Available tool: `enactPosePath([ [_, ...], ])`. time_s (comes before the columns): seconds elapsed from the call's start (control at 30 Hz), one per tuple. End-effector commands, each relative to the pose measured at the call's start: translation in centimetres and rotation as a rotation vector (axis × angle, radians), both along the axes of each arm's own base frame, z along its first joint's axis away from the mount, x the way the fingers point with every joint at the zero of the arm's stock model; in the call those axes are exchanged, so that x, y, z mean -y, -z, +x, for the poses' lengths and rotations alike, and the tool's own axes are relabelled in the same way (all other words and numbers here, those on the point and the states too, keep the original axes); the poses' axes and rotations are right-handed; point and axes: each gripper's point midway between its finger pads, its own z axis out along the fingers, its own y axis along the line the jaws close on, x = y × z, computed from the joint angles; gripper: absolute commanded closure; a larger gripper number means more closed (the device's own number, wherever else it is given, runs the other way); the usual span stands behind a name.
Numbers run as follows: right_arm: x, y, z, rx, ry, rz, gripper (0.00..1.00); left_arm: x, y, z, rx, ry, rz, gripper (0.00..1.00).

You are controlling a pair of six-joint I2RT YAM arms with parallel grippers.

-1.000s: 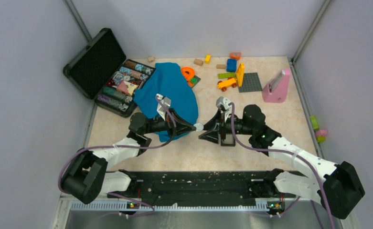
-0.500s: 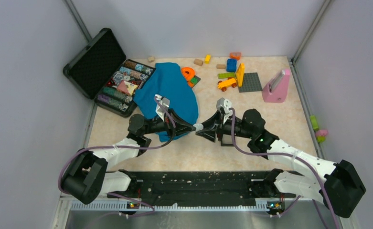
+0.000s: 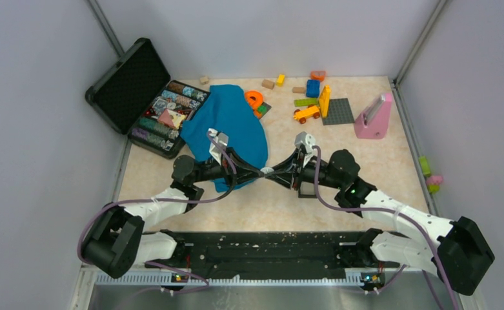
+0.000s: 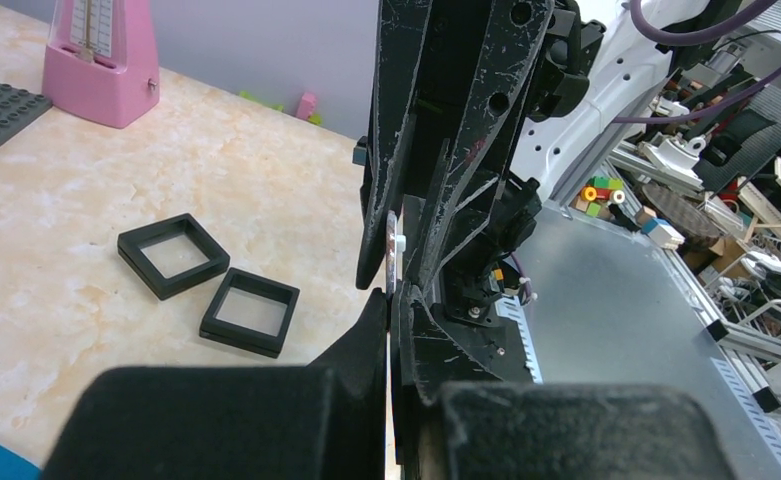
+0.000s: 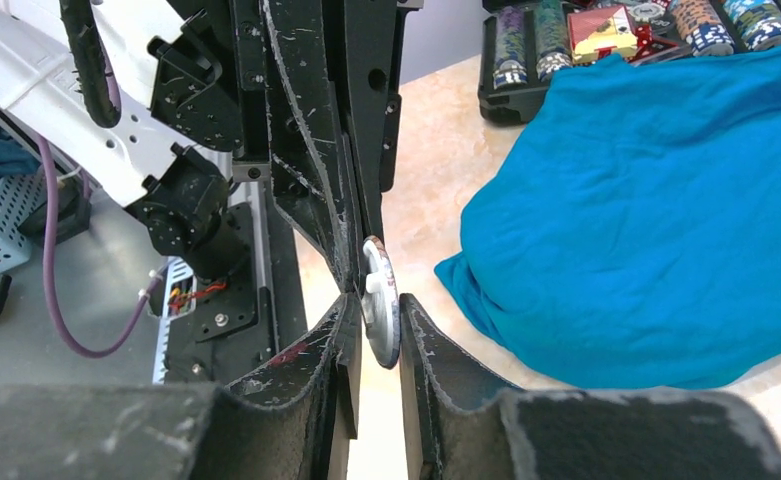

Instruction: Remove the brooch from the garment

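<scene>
Top: left gripper (image 3: 259, 172) and right gripper (image 3: 273, 173) meet tip to tip at brooch (image 3: 266, 171), just beside blue garment (image 3: 230, 123).
Left wrist: left fingers (image 4: 366, 340) clamp the brooch's edge.
Right wrist: right fingers (image 5: 436, 350) straddle the brooch, slightly parted.

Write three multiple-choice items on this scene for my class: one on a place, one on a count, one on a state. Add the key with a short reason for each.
1. Where is the brooch?
A) in the black case
B) on the pink metronome
C) between the tips of the left tool and the right tool

2. How many black square frames lie on the table?
A) two
B) one
C) four

3. The left tool is:
A) wide open
B) shut on the brooch
C) gripping a frame

Key:
1 C: it sits where the tips meet, clear of the blue garment.
2 A: the left wrist view shows two, side by side.
3 B: its fingers pinch the disc's edge.
</scene>
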Motion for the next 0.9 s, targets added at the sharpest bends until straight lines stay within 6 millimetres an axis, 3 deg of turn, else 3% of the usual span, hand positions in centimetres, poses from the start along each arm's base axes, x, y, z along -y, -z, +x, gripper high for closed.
enactPosePath([
  [0.0, 0.1, -1.9, 0.3, 0.044, 0.032, 0.047, 0.8, -0.3, -1.3, -0.8, 0.084, 0.009, -0.036, 1.0],
  [0.53, 0.0, -2.2, 1.5, -0.091, 0.107, 0.058, 0.96, -0.2, -1.2, -1.3, 0.126, 0.008, -0.031, 1.0],
  [0.73, -0.5, -2.0, 1.2, -0.107, 0.072, 0.031, 0.95, 0.1, -1.0, -1.5, 0.134, 0.016, -0.017, 1.0],
  [0.87, -0.9, -2.1, -0.1, -0.082, -0.016, 0.032, 0.83, 0.2, -0.9, -1.2, 0.116, 0.012, -0.007, 1.0],
])
